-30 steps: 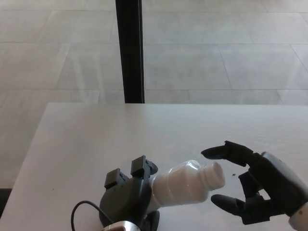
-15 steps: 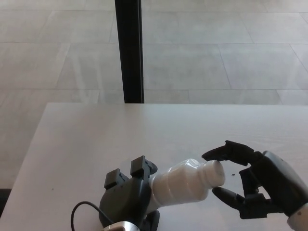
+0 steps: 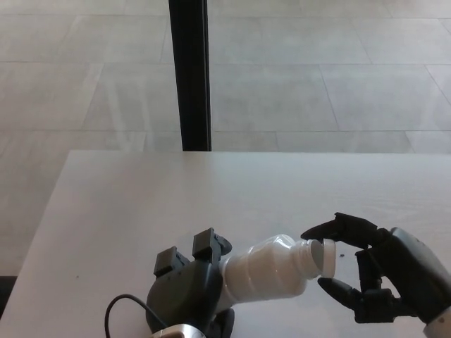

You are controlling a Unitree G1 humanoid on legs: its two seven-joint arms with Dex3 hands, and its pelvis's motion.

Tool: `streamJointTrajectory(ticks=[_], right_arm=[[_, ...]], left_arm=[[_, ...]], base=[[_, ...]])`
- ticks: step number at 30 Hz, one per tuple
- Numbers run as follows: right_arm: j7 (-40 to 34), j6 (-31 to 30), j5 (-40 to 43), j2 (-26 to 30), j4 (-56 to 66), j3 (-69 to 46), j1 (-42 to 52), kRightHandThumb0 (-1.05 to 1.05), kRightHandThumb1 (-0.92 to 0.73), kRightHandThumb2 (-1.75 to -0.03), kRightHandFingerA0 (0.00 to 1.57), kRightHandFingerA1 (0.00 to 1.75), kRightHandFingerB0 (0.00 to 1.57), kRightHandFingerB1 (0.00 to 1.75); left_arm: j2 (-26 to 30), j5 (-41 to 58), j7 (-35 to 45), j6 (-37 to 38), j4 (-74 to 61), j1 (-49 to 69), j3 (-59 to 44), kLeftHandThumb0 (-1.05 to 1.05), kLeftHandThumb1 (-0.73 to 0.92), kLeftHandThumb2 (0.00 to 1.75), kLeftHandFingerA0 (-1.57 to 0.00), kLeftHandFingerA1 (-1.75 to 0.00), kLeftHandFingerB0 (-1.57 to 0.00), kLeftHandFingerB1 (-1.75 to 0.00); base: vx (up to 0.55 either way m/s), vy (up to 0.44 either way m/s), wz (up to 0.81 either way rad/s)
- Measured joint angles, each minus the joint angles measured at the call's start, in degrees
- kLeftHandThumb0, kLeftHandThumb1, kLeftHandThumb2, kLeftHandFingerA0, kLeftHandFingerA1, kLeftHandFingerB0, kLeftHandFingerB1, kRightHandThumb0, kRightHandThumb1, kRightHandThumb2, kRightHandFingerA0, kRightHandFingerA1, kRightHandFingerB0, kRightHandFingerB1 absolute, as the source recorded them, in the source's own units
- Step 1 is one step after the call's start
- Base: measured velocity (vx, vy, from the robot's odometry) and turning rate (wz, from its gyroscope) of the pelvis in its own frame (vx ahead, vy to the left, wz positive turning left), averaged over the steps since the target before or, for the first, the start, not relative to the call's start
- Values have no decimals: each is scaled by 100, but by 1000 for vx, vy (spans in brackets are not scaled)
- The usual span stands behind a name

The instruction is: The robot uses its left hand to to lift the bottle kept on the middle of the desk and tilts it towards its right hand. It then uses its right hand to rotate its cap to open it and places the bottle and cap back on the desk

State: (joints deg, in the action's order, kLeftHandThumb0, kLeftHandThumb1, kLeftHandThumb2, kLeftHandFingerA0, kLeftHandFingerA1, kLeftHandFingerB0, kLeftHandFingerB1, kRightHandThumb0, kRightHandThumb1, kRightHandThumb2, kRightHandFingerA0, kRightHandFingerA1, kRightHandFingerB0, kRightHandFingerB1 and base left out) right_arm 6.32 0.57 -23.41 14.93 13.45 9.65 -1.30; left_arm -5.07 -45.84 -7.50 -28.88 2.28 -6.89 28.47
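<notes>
My left hand (image 3: pixel 187 289) is shut on a white plastic bottle (image 3: pixel 264 267), held low over the desk and tilted with its neck toward the right. At the mouth, the white cap (image 3: pixel 326 255) sits slightly off the neck and askew. My right hand (image 3: pixel 384 278) closes on the cap, with one finger (image 3: pixel 338 227) above it and the thumb (image 3: pixel 337 289) below. The bottle's base is hidden behind my left hand.
The pale wooden desk (image 3: pixel 141 204) stretches out ahead, its far edge near mid-picture. Beyond it lies a tiled floor, and a black vertical post (image 3: pixel 190 70) rises behind the desk. A black cable (image 3: pixel 116 310) loops by my left wrist.
My right hand has closed in around the cap and drawn slightly right and down. The cap now stands a little off the bottle's neck. The left hand and bottle have barely moved.
</notes>
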Motion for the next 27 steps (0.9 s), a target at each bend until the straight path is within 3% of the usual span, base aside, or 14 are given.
streamJointTrajectory(ticks=[1,2,6,11,12,13,14,18,19,22,23,24,27], right_arm=[[-10,13,-4,-1,0,-1,2,-42,-66,-75,109,166,64,75],[-27,32,-10,-1,0,-1,3,-45,-69,-74,111,165,65,75],[-164,192,-72,-41,-16,-2,-2,-42,-70,-75,109,170,71,77],[-221,295,-90,-86,6,-67,-3,-41,-67,-82,109,172,84,82],[-252,343,-91,-93,5,-120,0,-39,-65,-86,110,173,91,86],[-288,414,-86,-94,-11,-175,3,-39,-65,-86,110,173,91,86],[-324,474,-83,-94,-29,-233,4,-46,-56,-110,130,136,90,94],[-523,748,-33,-97,-78,-608,36,-42,-54,-112,127,133,90,99],[-585,830,17,-117,-99,-754,41,-36,-57,-101,107,168,89,102],[-727,1010,195,-172,-187,-1178,39,-35,-58,-98,107,169,90,100],[-769,1048,257,-176,-211,-1319,26,-38,-54,-111,129,135,89,96],[-801,1082,309,-176,-226,-1432,18,-28,-54,-99,112,168,93,94],[-837,1098,470,-149,-288,-1825,10,-26,-55,-95,106,168,93,89]], left_arm=[[1,1,-7,7,4,3,-2,16,39,137,-92,-161,-84,-124],[-1,2,-15,18,9,6,-4,12,46,126,-86,-154,-81,-120],[-24,3,-23,24,9,19,-15,15,47,129,-89,-165,-81,-131],[-35,4,-25,23,27,22,-21,13,44,129,-88,-163,-80,-127],[-30,1,-25,23,34,19,-20,17,49,119,-110,-127,-92,-108],[-19,0,-24,23,33,20,-18,17,49,119,-110,-127,-92,-108],[-16,0,-24,23,38,20,-18,13,48,123,-84,-160,-78,-121],[-8,2,-16,19,1,35,-35,12,50,124,-86,-167,-77,-131],[2,4,-15,20,-10,39,-52,12,50,124,-87,-168,-78,-131],[72,-7,39,8,-37,15,-50,8,52,115,-86,-161,-79,-124],[112,-14,79,1,-42,-8,-36,9,51,115,-85,-162,-79,-125],[150,-22,113,-11,-45,-32,-24,5,48,111,-96,-148,-83,-93],[375,-72,240,-20,-50,-139,49,5,46,114,-95,-148,-85,-93]], base=[[0,0,0],[0,0,0],[0,0,0],[0,0,0],[0,0,0],[0,0,0],[0,0,0],[0,0,0],[0,0,0],[0,0,0],[0,0,0],[0,0,0],[0,0,0]])
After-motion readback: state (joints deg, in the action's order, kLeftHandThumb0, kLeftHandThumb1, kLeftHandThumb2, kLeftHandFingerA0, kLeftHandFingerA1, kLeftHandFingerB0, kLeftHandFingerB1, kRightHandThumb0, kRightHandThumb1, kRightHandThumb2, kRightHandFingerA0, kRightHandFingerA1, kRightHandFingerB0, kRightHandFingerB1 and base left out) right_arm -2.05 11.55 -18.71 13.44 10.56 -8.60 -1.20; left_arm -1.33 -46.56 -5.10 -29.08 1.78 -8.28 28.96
